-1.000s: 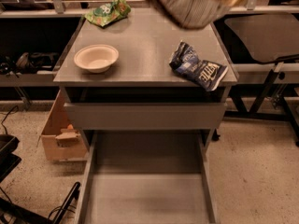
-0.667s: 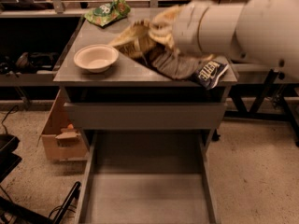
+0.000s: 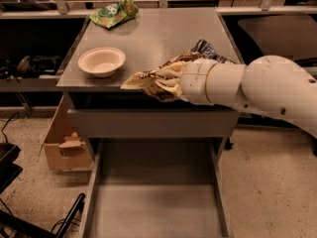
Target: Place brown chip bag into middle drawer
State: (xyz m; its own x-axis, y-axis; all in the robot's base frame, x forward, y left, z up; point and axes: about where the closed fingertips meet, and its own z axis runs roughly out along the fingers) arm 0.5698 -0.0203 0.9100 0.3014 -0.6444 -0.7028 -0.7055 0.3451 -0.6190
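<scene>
My gripper (image 3: 166,83) is at the end of the white arm reaching in from the right, shut on the brown chip bag (image 3: 148,78). The bag is crumpled, brown with a pale tan flap pointing left, and hangs over the front edge of the cabinet top. The fingers are mostly buried in the bag. Below, the middle drawer (image 3: 156,202) is pulled out towards me, a wide grey floor with low side walls. The bag is above and behind the drawer's opening.
A white bowl (image 3: 101,61) stands on the cabinet top (image 3: 158,33) at the left. A green bag (image 3: 114,13) lies at the back left. A dark blue bag (image 3: 208,48) shows behind my wrist. A cardboard box (image 3: 64,143) stands on the floor left of the cabinet.
The arm has swung almost straight down with the brown chip bag, to the cabinet top's front edge. The blue bag is now mostly hidden behind the wrist.
</scene>
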